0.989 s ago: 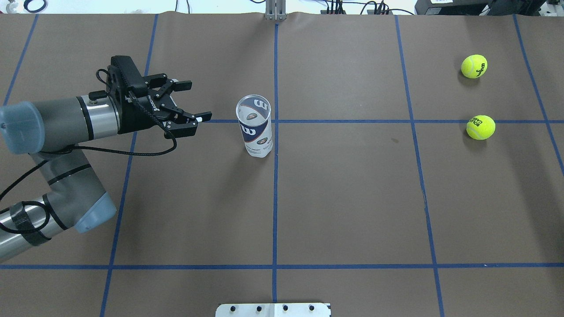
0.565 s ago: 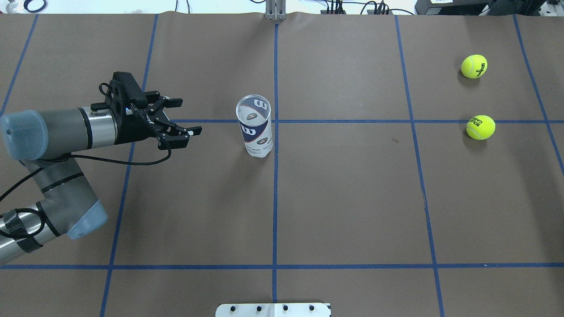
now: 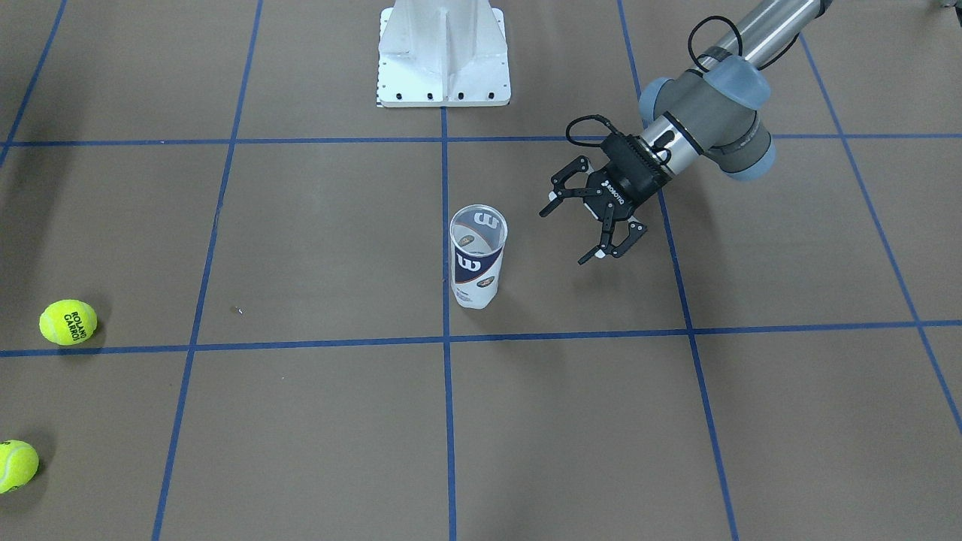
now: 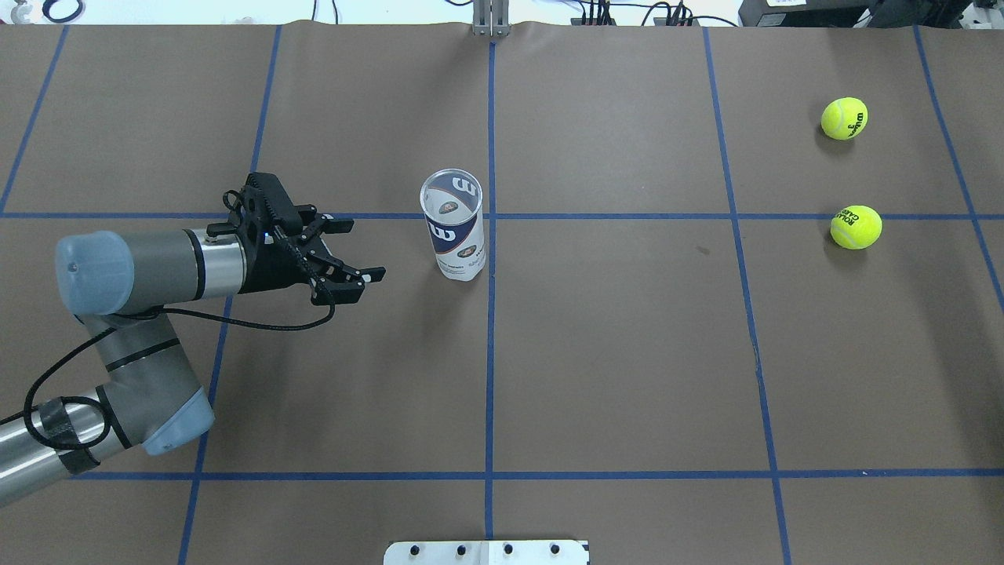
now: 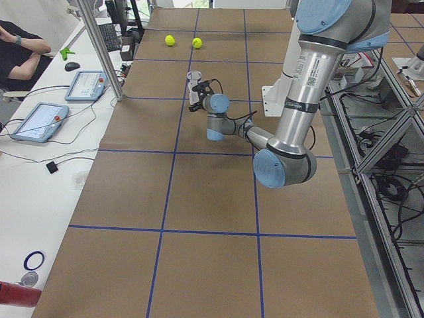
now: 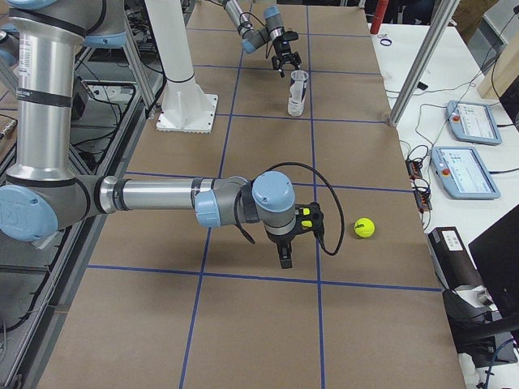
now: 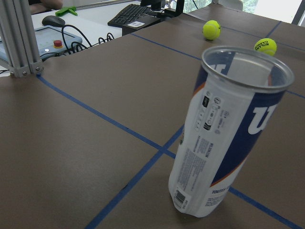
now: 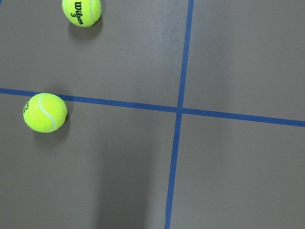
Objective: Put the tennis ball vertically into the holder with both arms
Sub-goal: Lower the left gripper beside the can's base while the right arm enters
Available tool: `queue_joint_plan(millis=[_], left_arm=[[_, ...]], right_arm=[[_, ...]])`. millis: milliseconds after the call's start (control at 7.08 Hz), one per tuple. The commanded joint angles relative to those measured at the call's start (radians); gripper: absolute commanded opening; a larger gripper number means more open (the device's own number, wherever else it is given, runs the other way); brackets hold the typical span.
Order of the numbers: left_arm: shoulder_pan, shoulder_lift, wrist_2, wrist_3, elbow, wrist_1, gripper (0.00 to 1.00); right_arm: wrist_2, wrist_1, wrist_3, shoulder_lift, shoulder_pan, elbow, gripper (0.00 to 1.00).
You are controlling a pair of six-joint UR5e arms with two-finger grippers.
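Note:
The clear holder with the navy "W" label stands upright and empty at the table's middle; it also shows in the front view and fills the left wrist view. My left gripper is open and empty, a short gap to the left of the holder, pointing at it. The Roland Garros tennis ball lies far right on a blue line. My right gripper hangs above the table beside that ball; it is open.
A second ball marked Wilson lies beyond the first. The white pedestal base stands at the robot's side of the table. Blue tape lines grid the brown table cover.
My left gripper has swung nearer the robot's side and then forward toward the holder, staying open. The holder and both balls have not moved.

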Motion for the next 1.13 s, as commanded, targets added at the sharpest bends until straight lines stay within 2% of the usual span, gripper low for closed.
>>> queue_joint_plan(millis=[0, 141, 283, 565, 848, 989], left_arm=[[0.004, -0.007, 0.0, 0.0, 0.001, 0.0, 0.99], [0.004, -0.007, 0.0, 0.0, -0.001, 0.0, 0.99], [0.004, -0.007, 0.0, 0.0, -0.001, 0.0, 0.99], [0.004, -0.007, 0.0, 0.0, 0.001, 0.0, 0.99], [0.003, -0.008, 0.0, 0.001, 0.001, 0.0, 0.99], [0.003, -0.01, 0.002, 0.003, 0.002, 0.0, 0.99]], right_arm=[[-0.006, 0.027, 0.176, 0.009, -0.13, 0.025, 0.99], [-0.015, 0.077, 0.307, 0.041, -0.191, 0.019, 0.99], [-0.018, 0.079, 0.385, 0.07, -0.237, 0.021, 0.99], [-0.105, 0.079, 0.403, 0.121, -0.313, 0.016, 0.99], [-0.132, 0.079, 0.428, 0.21, -0.369, -0.045, 0.99], [-0.165, 0.079, 0.444, 0.218, -0.406, -0.065, 0.99]])
